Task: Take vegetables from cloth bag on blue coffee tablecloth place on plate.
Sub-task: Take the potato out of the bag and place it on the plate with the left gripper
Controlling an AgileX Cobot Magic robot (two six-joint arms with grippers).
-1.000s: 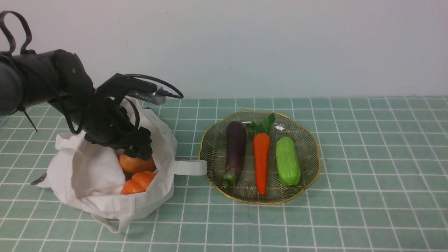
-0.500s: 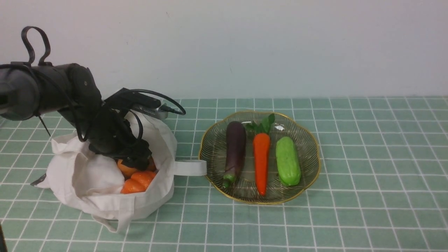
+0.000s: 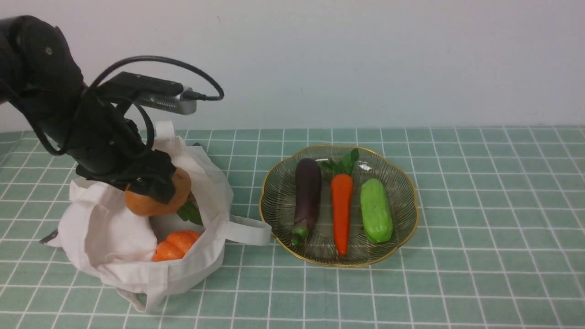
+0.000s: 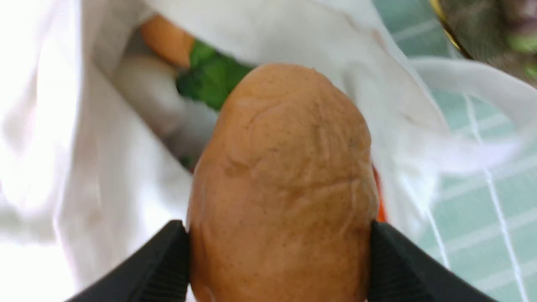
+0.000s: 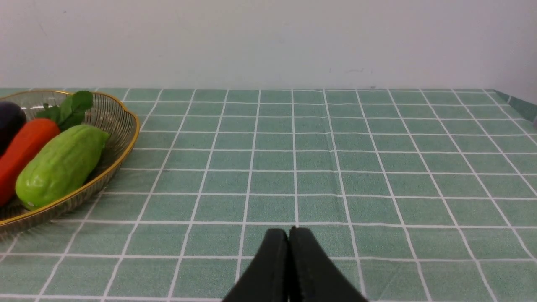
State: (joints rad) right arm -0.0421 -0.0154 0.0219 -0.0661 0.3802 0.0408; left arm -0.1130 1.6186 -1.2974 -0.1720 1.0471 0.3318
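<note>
My left gripper (image 3: 157, 189) is shut on the tan-brown potato (image 3: 140, 205), holding it just above the mouth of the off-white cloth bag (image 3: 109, 228). Up close, both black fingers press the sides of the potato (image 4: 285, 184). Inside the bag lie a ribbed orange pumpkin (image 3: 176, 244), green leaves (image 4: 209, 75) on an orange piece (image 4: 168, 40), and a white bulb (image 4: 147, 90). The gold-rimmed glass plate (image 3: 263, 205), right of the bag, holds an eggplant (image 3: 306, 192), a carrot (image 3: 342, 201) and a green gourd (image 3: 375, 210). My right gripper (image 5: 288, 235) is shut and holds nothing, low over the tablecloth (image 5: 335, 167).
A bag strap (image 3: 249, 230) reaches to the plate's left rim. A pale wall stands behind the table. The checked cloth stretches right of the plate (image 5: 121, 138), and its far right edge (image 5: 516, 105) drops off.
The left gripper dipped into the bag, shut on the potato and rose up and slightly left with it. The bag's strap and rim shifted a little.
</note>
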